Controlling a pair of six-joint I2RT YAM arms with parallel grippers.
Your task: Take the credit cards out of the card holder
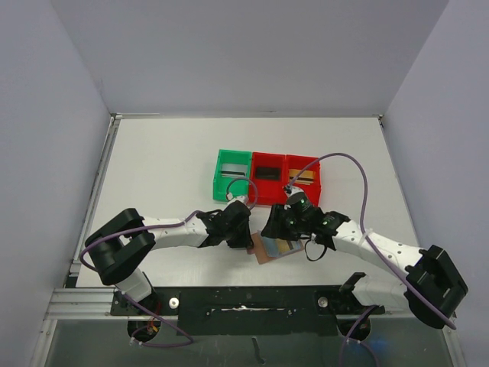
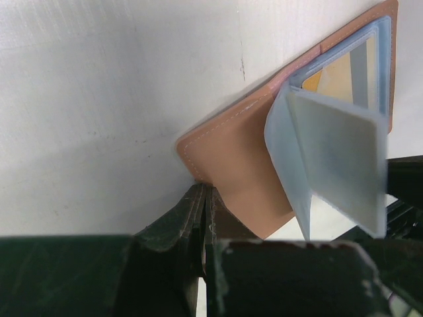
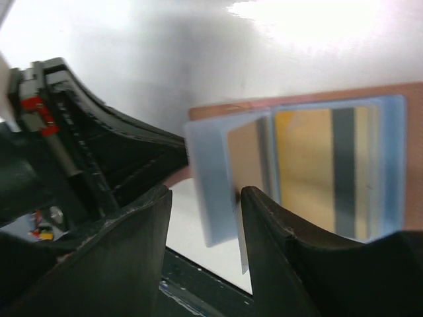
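Left tool [image 2: 206,201] pinches card holder [image 2: 231,158]; right tool [image 3: 206,198] spread, perhaps astride sleeve [image 3: 206,155]; white table [image 1: 153,168], grey walls [image 1: 252,53].

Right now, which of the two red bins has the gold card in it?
The right red bin, at the row's end: a gold card lies in it. The middle red bin holds a dark card.

bins [image 1: 267,174] behind card holder [image 1: 269,249], table [image 1: 153,168] open left
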